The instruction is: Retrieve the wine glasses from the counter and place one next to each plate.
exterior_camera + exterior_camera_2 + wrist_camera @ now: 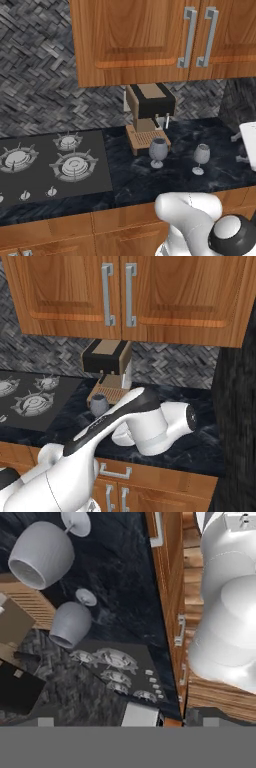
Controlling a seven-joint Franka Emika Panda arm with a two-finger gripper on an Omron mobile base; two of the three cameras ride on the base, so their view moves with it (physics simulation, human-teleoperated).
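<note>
Here, two wine glasses stand upright on the black counter (150, 175), centre-right of my left base view: the left glass (158, 152) just in front of the coffee machine (149, 116), the right glass (201, 158) near it, apart. The stove (50, 165) fills the left. In my hand view both glasses sit upper left. I cannot tell whether my fingers are spread or closed.
</note>
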